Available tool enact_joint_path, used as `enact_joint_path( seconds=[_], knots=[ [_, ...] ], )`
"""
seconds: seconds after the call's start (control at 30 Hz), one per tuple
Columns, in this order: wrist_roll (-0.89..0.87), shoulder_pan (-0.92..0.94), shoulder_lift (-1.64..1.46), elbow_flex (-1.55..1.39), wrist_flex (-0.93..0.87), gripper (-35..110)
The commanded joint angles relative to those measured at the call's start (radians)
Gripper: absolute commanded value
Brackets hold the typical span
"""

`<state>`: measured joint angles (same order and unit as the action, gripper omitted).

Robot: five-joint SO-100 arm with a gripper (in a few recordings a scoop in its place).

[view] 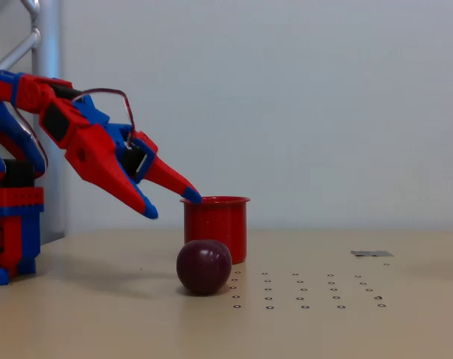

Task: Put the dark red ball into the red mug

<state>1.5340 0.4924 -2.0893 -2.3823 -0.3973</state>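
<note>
Reaching in from the left of the fixed view, the red-and-blue arm slopes down toward the table (406, 329), its gripper (171, 205) parted and holding nothing. Its 2 blue-tipped fingers are spread: the lower tip hangs in the air left of the red mug (217, 224), and the upper tip sits at the mug's left rim, though I cannot tell if it touches. The mug stands upright on the table. The dark red ball (204, 266) rests on the table nearer the camera, overlapping the mug's lower left. Small ring marks (301, 292) dot the tabletop to the right, and a small grey patch (371, 253) lies farther right.
</note>
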Motion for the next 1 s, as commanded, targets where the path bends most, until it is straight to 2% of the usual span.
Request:
enact_joint_path(
  seconds=[0.0, 0.33, 0.63, 0.97],
  knots=[
    [-0.029, 0.002, 0.005, 0.097, 0.026, 39],
    [-0.048, 0.002, 0.077, 0.206, -0.115, 40],
    [-0.049, -0.038, 0.187, 0.201, -0.072, 41],
    [-0.143, -0.202, 0.267, 0.176, -0.040, 41]
  ],
)
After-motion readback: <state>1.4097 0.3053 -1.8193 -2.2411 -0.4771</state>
